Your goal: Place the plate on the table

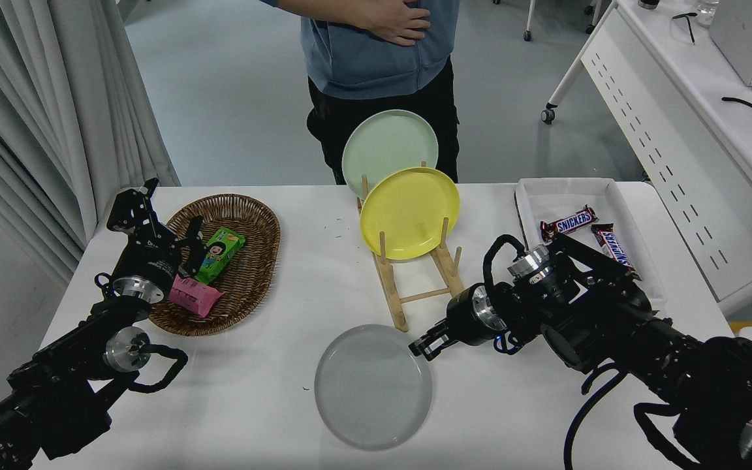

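Observation:
The light-grey plate [373, 386] lies flat on the white table [284, 405], near the front and just in front of the wooden rack. My right gripper [423, 346] comes in from the right and is shut on the plate's upper right rim, low over the table. My left gripper [166, 228] is parked at the left beside the basket, open and empty.
A wooden rack [415, 287] holds a yellow plate [410, 212] and a pale green plate [389, 145]. A wicker basket [245, 287] with snack packs is at the left. A white tray [546, 199] with chocolate bars is at the right. A person [379, 59] stands at the far side.

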You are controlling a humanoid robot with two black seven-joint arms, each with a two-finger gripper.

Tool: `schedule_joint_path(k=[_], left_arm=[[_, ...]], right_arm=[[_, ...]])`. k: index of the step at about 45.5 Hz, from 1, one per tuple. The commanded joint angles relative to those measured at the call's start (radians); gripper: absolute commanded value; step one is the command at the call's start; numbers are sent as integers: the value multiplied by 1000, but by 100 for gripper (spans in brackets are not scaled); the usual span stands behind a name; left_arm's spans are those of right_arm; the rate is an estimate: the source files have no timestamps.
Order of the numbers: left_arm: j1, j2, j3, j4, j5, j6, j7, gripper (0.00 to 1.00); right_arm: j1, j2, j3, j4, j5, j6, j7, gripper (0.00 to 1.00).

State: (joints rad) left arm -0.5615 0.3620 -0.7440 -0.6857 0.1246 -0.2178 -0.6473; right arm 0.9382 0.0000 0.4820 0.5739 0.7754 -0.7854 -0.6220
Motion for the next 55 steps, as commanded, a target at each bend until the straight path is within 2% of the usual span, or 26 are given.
schedule_joint_path(k=[1,3,5,6,9,10,20,35,53,55], left_arm=[[0,0,0,0,0,0,0,100],[0,0,0,0,0,0,0,100],[0,0,0,0,0,0,0,100],[0,0,0,0,0,0,0,100],[0,0,0,0,0,0,0,100],[0,0,0,0,0,0,0,100],[0,0,0,0,0,0,0,100],[0,0,0,0,0,0,0,100],[0,0,0,0,0,0,0,100],[0,0,0,0,0,0,0,100]], right_arm=[[4,0,4,1,2,0,-4,50],[4,0,4,1,2,0,-4,53],[4,0,4,1,1,0,-4,62],[4,0,3,1,1,0,-4,69],[7,0,3,3,1,0,-4,98],[8,0,3,4,2,0,-5,100],[13,0,3,55,7,0,-10,100],[13,0,-2,234,-4,0,-9,100],[14,0,18,293,-127,0,-7,100],[19,0,23,293,-130,30,-5,100]])
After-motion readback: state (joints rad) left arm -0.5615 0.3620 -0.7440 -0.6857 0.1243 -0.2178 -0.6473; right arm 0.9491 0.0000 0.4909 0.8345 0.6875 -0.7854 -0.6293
